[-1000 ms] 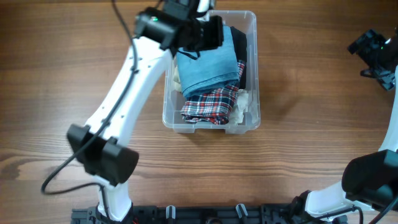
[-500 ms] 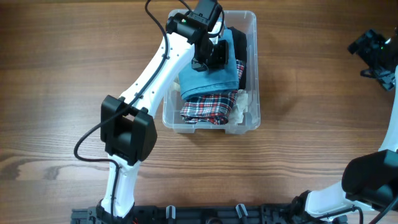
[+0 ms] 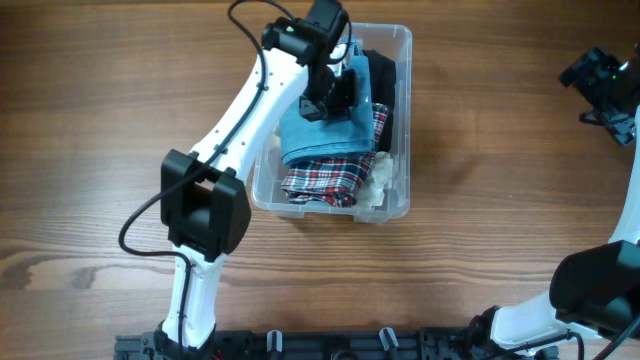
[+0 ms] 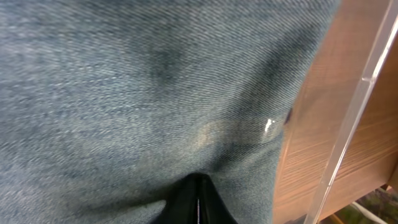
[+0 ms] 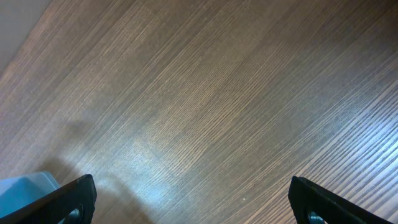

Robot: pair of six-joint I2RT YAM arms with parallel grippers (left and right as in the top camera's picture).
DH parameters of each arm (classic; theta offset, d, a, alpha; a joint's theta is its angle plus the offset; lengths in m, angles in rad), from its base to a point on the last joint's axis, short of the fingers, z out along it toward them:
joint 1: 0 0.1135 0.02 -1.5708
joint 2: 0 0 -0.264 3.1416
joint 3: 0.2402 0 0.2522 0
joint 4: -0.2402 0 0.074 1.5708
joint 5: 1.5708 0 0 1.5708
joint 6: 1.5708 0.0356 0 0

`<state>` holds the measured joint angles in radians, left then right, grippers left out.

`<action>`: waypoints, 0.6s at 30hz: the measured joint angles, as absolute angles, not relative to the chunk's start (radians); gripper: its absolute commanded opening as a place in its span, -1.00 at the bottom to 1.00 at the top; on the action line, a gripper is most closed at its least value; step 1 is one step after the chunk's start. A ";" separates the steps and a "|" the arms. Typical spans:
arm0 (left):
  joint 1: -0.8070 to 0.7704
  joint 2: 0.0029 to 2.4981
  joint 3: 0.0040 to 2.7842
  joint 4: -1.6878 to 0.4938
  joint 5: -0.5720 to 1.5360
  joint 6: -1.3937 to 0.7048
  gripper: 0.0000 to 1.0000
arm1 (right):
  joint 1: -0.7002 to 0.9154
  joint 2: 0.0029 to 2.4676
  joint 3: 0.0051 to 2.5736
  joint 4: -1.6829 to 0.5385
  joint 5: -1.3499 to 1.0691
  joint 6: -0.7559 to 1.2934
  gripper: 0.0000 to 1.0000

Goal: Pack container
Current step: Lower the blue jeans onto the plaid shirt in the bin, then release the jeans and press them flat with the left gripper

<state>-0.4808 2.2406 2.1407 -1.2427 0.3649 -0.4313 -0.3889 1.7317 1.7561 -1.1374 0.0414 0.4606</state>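
Observation:
The clear plastic container (image 3: 398,205) stands at the top middle of the wooden table, slightly skewed. It holds folded blue denim (image 3: 318,135), a red plaid garment (image 3: 325,182), a dark garment (image 3: 384,80) and a cream one (image 3: 375,185). My left gripper (image 3: 335,95) is shut, with its tips pressed down on the denim (image 4: 155,93); the container's clear wall (image 4: 348,118) shows to the right. My right gripper (image 3: 605,85) hangs open and empty over bare table at the far right (image 5: 193,208).
The wooden table (image 3: 500,230) lies bare around the container. The arm bases and a black rail (image 3: 330,345) run along the front edge.
The left gripper has pressed down and towards the front left on the denim. The container and its clothes have shifted left and rotated slightly. The right arm has not moved.

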 measured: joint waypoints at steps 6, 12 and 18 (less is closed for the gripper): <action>-0.447 2.206 2.127 -1.238 0.345 -0.429 -0.92 | -0.389 1.732 1.756 -1.137 0.041 0.461 1.00; -0.423 2.161 2.118 -1.212 0.298 -0.424 -0.92 | -0.389 1.732 1.756 -1.137 0.041 0.461 0.99; -0.443 2.155 2.118 -1.219 0.288 -0.424 -0.92 | -0.389 1.732 1.756 -1.137 0.041 0.461 1.00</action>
<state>-0.4435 2.1551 2.1178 -1.2186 0.2882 -0.4236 -0.3889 1.7317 1.7561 -1.1370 0.0410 0.4606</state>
